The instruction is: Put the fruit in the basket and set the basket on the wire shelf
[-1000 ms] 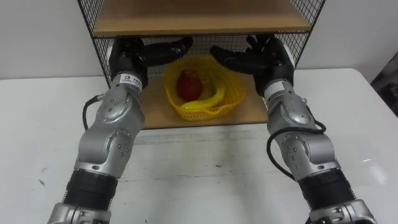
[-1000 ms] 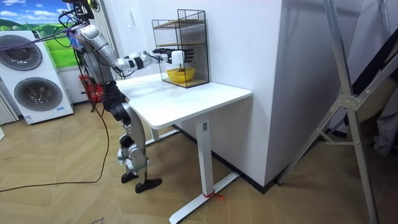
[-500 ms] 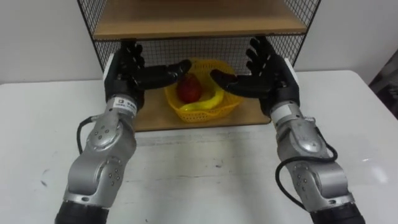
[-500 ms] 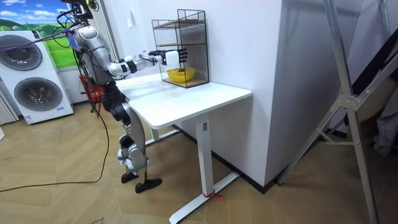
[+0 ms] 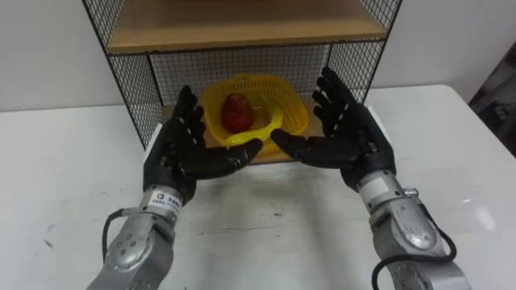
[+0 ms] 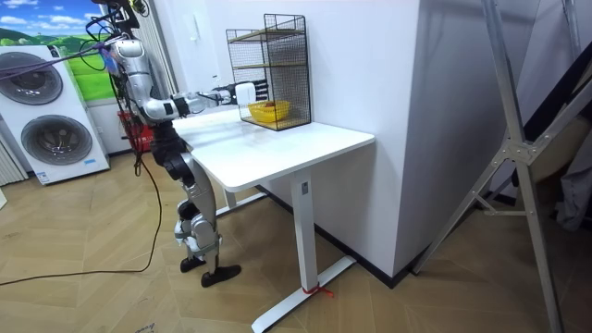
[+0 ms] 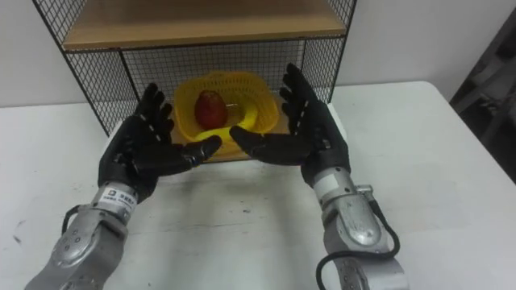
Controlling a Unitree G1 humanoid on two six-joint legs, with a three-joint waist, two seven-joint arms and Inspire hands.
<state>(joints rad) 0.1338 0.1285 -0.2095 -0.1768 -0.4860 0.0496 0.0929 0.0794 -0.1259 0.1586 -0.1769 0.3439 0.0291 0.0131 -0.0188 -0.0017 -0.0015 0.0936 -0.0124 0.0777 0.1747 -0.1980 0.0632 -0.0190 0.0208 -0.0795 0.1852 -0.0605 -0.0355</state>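
Left hand (image 5: 184, 157) and right hand (image 5: 348, 141) are spread empty at the wire shelf's (image 5: 242, 28) front edge. The basket (image 5: 282, 105), probably light and flexible, is best gripped by opposite rims.

Shelf bay open on the near side only, with both hands in front of its mouth.

The black wire-mesh shelf (image 5: 153, 89) has mesh walls closing its left, right and far sides, and its upper wooden board (image 5: 242, 24) caps the bay from above. The yellow plastic lattice basket (image 5: 294, 109) takes the bay's middle, leaving some room at either side. The black left hand (image 5: 181, 153) and right hand (image 5: 347, 137) hover spread before the opening, thumbs nearly meeting. The white table (image 5: 64, 177) lies free left, right and near.
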